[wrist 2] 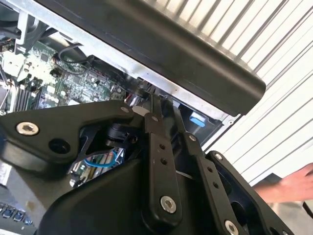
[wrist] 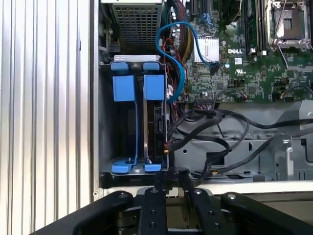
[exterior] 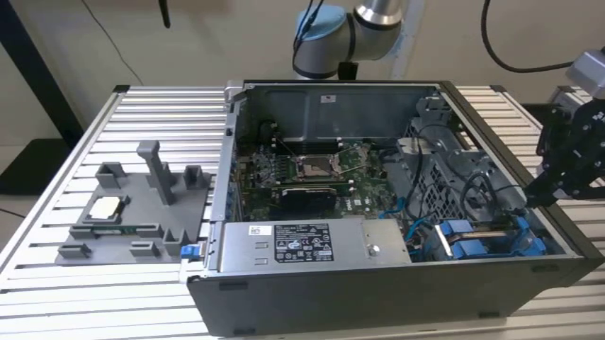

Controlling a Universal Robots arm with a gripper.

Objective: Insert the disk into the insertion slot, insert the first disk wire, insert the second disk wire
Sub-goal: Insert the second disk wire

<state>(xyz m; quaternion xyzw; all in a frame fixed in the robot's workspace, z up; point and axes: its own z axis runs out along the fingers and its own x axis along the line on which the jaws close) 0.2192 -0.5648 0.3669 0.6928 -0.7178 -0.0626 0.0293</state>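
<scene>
Disk (wrist: 159, 125), in its bright blue carrier, seemed to sit already on edge inside the insertion slot (wrist: 120, 132), at the corner of the open PC case (exterior: 378, 297). In the first wrist view its blue tab lay at the far end and its dark edge faced a bundle of black wires (wrist: 205, 142). Which of these belong to the disk I could not tell, and I also could not see any plug seated in it.

By my judgement such a drive is stiff and rather heavy for its size, with smooth metal faces that slip easily, and it does not like shocks or pressure on its circuit side. The blue plastic frame is the better place to take hold of it (the tab end gives a firm edge). The wires are soft and springy, so they are best taken at the hard plug and not at the cord.

The arm (exterior: 369, 28) rose behind the case and reached around to the exterior view's right. There the gripper (exterior: 539, 198) hung at the case's side wall, tilted inward and down toward the bay. In both wrist views the fingers (wrist: 151, 210) were drawn close together with only a thin gap. I could make out nothing held between them, and their tips hovered just beside the near end of the slot. A person's hand (wrist 2: 293, 188) showed low over the ribbed tabletop (exterior: 142, 106).
</scene>
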